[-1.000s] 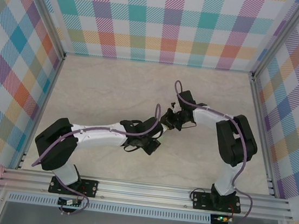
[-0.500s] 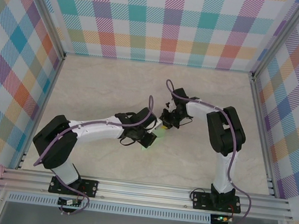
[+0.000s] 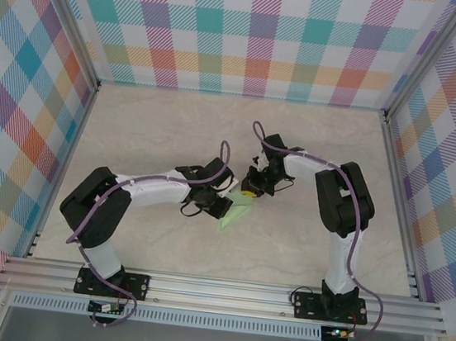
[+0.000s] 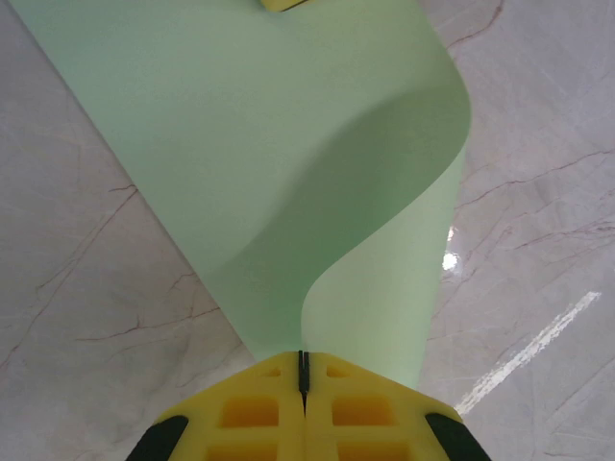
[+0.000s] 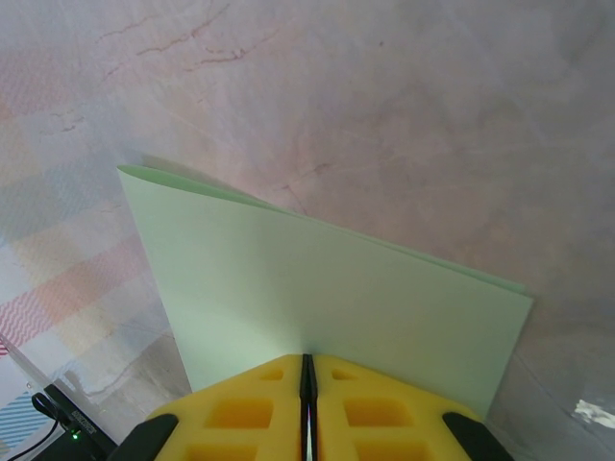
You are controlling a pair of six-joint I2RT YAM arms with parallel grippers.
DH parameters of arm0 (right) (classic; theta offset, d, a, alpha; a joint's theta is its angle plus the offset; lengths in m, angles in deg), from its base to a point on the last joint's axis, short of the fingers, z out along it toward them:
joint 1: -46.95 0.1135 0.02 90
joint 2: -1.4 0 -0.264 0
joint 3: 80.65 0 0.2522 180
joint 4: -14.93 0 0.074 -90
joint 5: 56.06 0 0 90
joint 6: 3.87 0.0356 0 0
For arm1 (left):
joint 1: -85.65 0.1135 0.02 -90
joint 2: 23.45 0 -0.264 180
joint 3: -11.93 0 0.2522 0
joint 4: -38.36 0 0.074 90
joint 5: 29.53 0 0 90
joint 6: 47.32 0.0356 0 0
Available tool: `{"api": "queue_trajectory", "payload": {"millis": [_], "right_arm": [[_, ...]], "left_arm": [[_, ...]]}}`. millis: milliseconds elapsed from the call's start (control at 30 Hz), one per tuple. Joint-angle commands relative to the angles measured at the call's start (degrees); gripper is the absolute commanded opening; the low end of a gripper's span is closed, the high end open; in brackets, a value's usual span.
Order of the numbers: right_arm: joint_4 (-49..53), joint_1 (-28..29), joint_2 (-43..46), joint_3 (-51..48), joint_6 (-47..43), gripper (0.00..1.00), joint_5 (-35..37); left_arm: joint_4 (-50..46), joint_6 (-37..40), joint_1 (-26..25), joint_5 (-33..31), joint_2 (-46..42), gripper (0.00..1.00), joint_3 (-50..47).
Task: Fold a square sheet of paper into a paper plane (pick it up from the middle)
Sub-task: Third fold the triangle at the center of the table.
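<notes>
Left wrist | left fingers [image 4: 240, 418] pinch plain green sheet [image 4: 240, 144] | right fingers [image 5: 240, 415] pinch it, seemingly doubled

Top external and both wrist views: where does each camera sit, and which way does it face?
Top external: above and behind, facing down at the table; left arm, right arm show.
Left wrist: on that arm, facing along left fingers shut on the sheet of paper.
Right wrist: likewise; right fingers grip it.
Shared: that paper.

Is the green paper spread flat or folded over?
Folded over: the paper shows two layers at its edge and curves between the left gripper and right gripper.
</notes>
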Motion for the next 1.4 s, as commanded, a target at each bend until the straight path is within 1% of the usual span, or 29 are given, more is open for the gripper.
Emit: {"api": "queue_trajectory", "payload": {"millis": [0, 233, 733, 1367], "right_arm": [[2.52, 0.38, -1.47, 0.16, -0.79, 0.11, 0.88], [2.12, 0.38, -1.13, -0.79, -0.52, 0.12, 1.05], [1.51, 0.38, -0.79, -1.23, 0.28, 0.13, 1.18], [0.87, 0.39, -0.69, -1.94, 0.87, 0.15, 1.09]], "left_arm": [[0.86, 0.97, 0.64, 1.33, 1.24, 0.01, 1.93], [1.21, 1.23, 1.15, 1.91, 2.54, 0.01, 2.83], [0.97, 0.75, 1.53, -1.95, 3.36, 0.01, 2.52], [1.01, 0.61, 1.54, -2.75, 5.74, 0.03, 2.74]]}}
